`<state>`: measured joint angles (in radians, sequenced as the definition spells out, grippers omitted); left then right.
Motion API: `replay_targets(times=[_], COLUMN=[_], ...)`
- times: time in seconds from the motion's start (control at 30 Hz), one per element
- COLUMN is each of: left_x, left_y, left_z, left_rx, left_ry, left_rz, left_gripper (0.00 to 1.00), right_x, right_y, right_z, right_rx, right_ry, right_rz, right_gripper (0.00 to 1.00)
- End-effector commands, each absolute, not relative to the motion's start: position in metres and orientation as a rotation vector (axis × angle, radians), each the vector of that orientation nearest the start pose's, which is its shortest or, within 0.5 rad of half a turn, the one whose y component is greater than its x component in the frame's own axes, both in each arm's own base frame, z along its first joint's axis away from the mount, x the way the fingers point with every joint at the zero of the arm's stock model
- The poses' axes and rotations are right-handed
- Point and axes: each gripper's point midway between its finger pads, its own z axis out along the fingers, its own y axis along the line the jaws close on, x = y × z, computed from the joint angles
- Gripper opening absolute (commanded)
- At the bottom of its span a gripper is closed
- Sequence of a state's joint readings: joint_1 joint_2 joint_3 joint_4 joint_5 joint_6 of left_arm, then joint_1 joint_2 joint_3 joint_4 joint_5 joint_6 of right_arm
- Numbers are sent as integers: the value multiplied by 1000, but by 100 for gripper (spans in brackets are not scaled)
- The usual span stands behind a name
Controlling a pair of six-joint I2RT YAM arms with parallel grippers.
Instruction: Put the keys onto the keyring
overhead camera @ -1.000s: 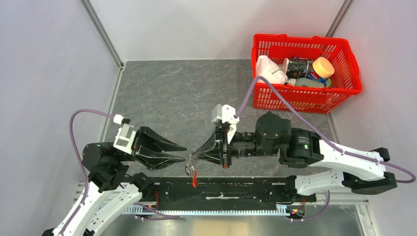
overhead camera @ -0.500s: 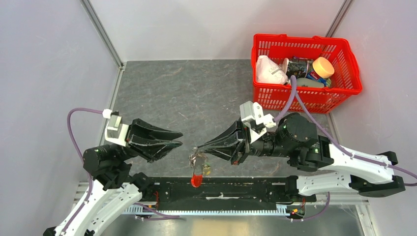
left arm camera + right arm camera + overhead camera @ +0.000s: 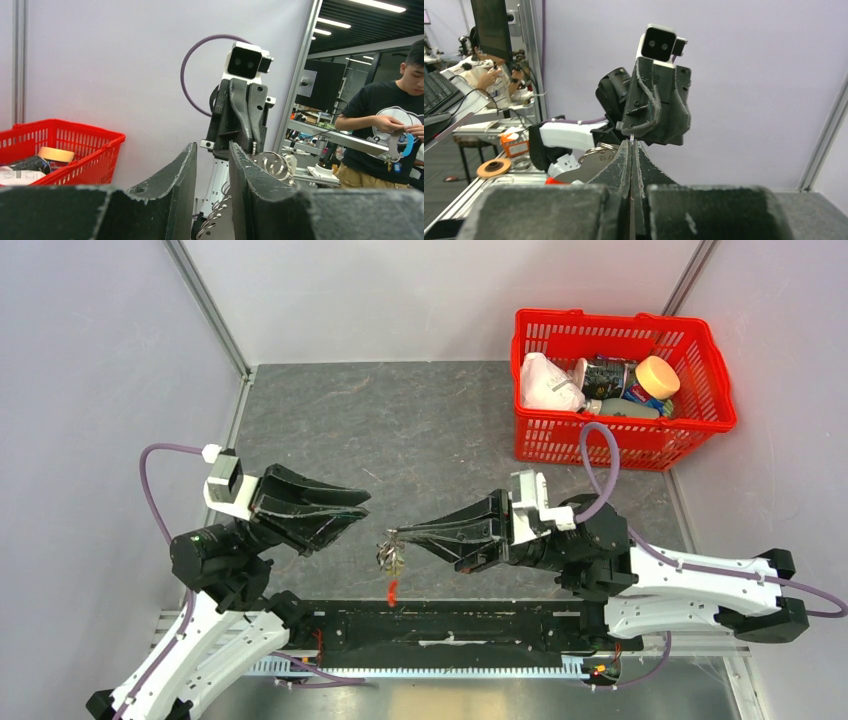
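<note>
Two arms work over one grey table (image 3: 400, 430), and one red basket (image 3: 600, 448) sits at its far right. The left arm is raised with its forearm aimed right; the left gripper (image 3: 358, 510) has its jaws spread and nothing between them. The right arm stretches left, and the right gripper (image 3: 402, 533) is pinched tight on the keyring (image 3: 391, 591), held in the air between the two grippers near the table's near edge. The keys (image 3: 390, 558) hang just under those tips in one cluster, too small to count from above, with the strap's red section dangling lowest. The right wrist view shows the metal ring and one stamped silver key beside its closed fingers (image 3: 621, 160).
</note>
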<state>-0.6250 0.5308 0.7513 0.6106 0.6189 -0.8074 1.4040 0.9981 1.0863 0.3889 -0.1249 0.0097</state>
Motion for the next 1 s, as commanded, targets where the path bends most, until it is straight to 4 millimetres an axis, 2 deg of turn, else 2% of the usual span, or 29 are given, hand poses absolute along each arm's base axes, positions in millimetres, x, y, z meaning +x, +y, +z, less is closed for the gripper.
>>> replay_targets(times=[0.0,0.2,0.37,0.57,0.73,0.97], left_x=[53,48,50,51,53,54], left_y=[-193,-192,-193,-193,-194,-202], left_z=[516,524,527,532,542,553], left_rx=[571,586,582,579,585,650], left_ry=[754,740,738,728,713,680], left_rz=[-1571,-1579,-1578,-1573,-1568,-1546], left_gripper=[36,36,36,35,35,35], right_x=[42,38,30,27,30,29], right_y=[314,310,304,286,278,281], right_z=[549,556,572,591,594,597], right_rx=[-641,-612,-588,-486,-381,-361], right_ry=[586,486,375,230,152,140], right_rz=[1289,1266,1258,1216,1197,1229], right_gripper=[0,0,0,0,0,0])
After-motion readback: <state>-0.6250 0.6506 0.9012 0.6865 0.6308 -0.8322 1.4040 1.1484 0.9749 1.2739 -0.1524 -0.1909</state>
